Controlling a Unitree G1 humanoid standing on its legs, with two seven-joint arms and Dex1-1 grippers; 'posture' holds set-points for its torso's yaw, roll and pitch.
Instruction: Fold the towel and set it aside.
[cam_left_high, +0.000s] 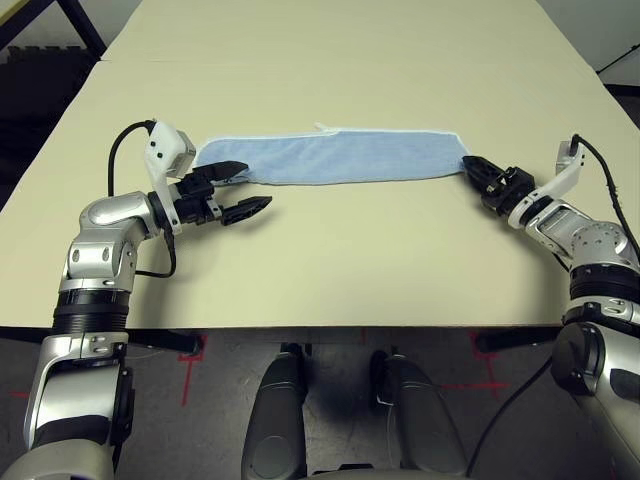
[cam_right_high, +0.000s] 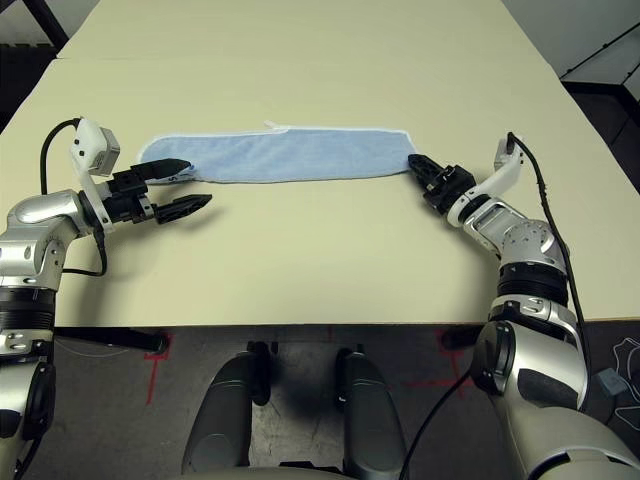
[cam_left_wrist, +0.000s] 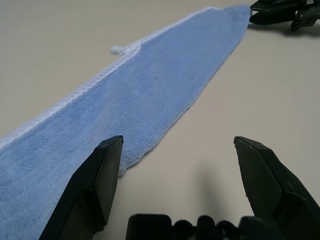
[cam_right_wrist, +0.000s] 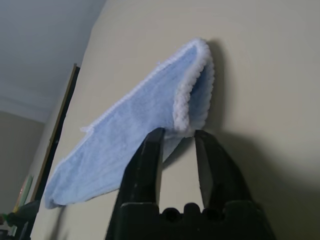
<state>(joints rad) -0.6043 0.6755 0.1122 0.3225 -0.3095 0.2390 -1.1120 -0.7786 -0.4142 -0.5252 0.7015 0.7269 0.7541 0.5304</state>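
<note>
- Pinching the towel's near right corner, the right gripper (cam_right_wrist: 180, 134) is closing its two fingers on the folded edge.
- The left gripper (cam_left_high: 258, 188) is spreading its fingers wide at the near left end, holding nothing.
- The towel (cam_left_high: 340, 157) is lying as a long folded strip across the table (cam_left_high: 330, 260), between the grippers.
- It is looking soft, light and floppy, probably not slippery; gripping both layers at each end should be keeping the fold together.

Pale tabletop (cam_left_high: 330, 260); dark grey floor (cam_left_high: 225, 400), red marks (cam_left_high: 187, 375); wall behind, perhaps pale grey.
</note>
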